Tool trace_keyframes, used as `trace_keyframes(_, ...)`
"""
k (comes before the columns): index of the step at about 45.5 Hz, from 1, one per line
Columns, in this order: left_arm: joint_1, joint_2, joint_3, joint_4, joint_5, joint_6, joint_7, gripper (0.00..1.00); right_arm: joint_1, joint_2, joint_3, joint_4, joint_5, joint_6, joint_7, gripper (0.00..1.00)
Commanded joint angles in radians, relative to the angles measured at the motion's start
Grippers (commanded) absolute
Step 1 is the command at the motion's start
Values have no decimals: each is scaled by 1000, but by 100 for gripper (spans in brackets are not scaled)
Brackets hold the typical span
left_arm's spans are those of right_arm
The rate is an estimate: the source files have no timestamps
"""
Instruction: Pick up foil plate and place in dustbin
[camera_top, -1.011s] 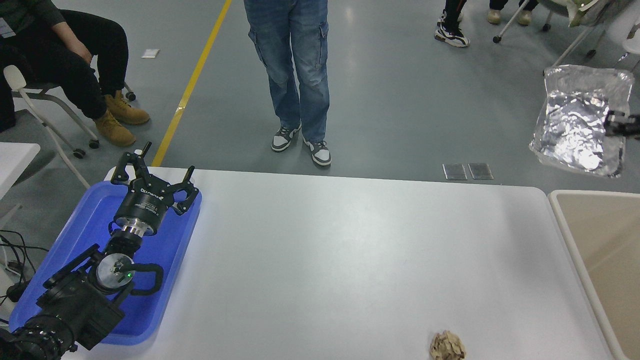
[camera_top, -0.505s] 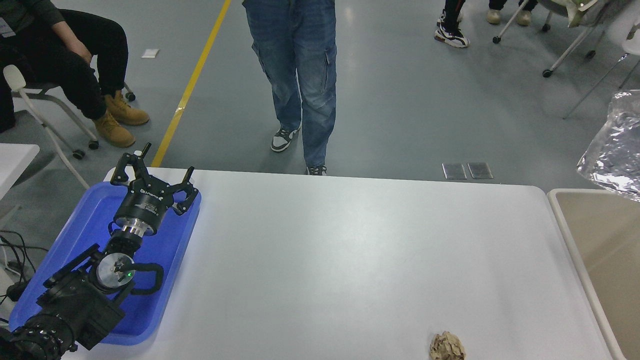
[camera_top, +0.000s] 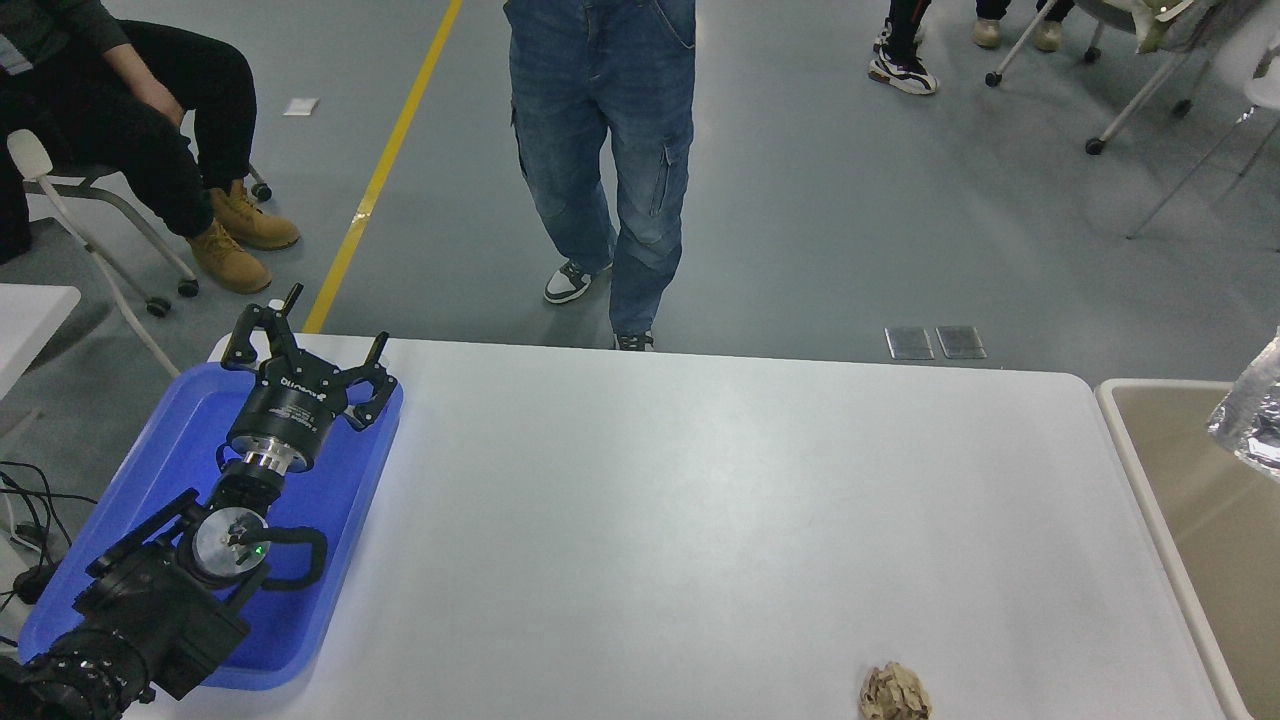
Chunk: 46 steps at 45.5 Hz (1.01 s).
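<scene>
Right gripper isn't showing, so you can't tell its grip. Foil plate is poking in at the right edge, only a corner visible, hanging over the dustbin. Left gripper is sitting parked, fingers spread, over the blue tray. Paper ball is lying near the front edge. Risk: you're releasing off-centre, and the light foil is catching the rim and tipping out.

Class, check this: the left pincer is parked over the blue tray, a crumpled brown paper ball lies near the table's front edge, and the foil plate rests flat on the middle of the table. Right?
Not quite. The head view shows the foil plate at the right edge, above the dustbin, not on the table. The left pincer over the blue tray and the paper ball are right.
</scene>
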Motion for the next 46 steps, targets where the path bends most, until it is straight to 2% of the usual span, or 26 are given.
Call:
trace_keyframes(1,0,0,0,0,0,0,0,100,-84,2,47,-2,1,-31,-7,0)
trace_keyframes(30,0,0,0,0,0,0,0,100,-114,8,58,-2,3,-43,-6,0)
trace_keyframes(31,0,0,0,0,0,0,0,100,-114,8,58,-2,4,-45,-6,6)
trace_keyframes(34,0,0,0,0,0,0,0,100,-112,9,55,-2,6,-48,-4,56)
trace_keyframes(35,0,0,0,0,0,0,0,100,-112,9,55,-2,6,-50,-4,69)
trace_keyframes(38,0,0,0,0,0,0,0,100,-104,11,56,0,6,-62,-4,94)
trace_keyframes(39,0,0,0,0,0,0,0,100,-101,12,56,0,6,-66,-4,100)
trace_keyframes(46,0,0,0,0,0,0,0,100,-89,26,56,6,6,-66,-4,100)
